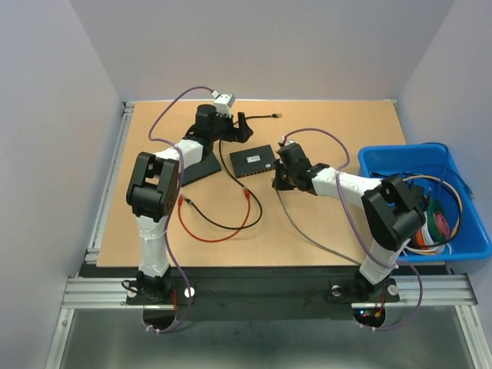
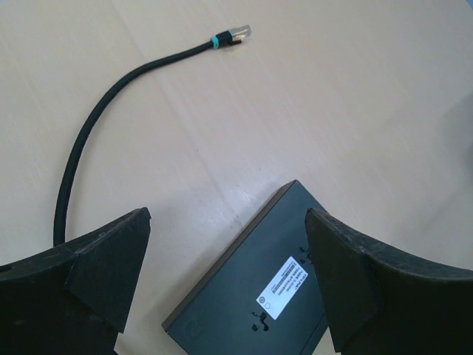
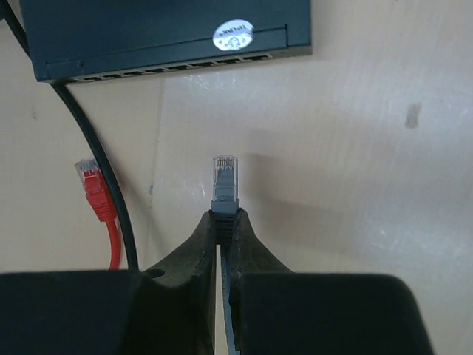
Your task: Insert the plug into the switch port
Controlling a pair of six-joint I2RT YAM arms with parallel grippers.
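The black switch [image 1: 254,161] lies flat mid-table. In the right wrist view its port row [image 3: 170,68] faces my gripper. My right gripper [image 3: 225,218] is shut on the grey plug [image 3: 225,177], which points at the switch with a gap of bare table between them. In the top view this gripper [image 1: 279,175] sits just right of the switch, and its grey cable [image 1: 307,231] trails toward the near edge. My left gripper [image 1: 240,129] is open and empty, hovering behind the switch, whose underside label [image 2: 284,287] shows between the fingers [image 2: 111,259].
A red cable [image 1: 215,231] and a black cable [image 1: 250,201] lie left of the switch; the red plug [image 3: 92,185] lies by the right gripper. The black cable's plug [image 2: 236,33] lies behind. A blue bin [image 1: 461,250] of cables stands at the right.
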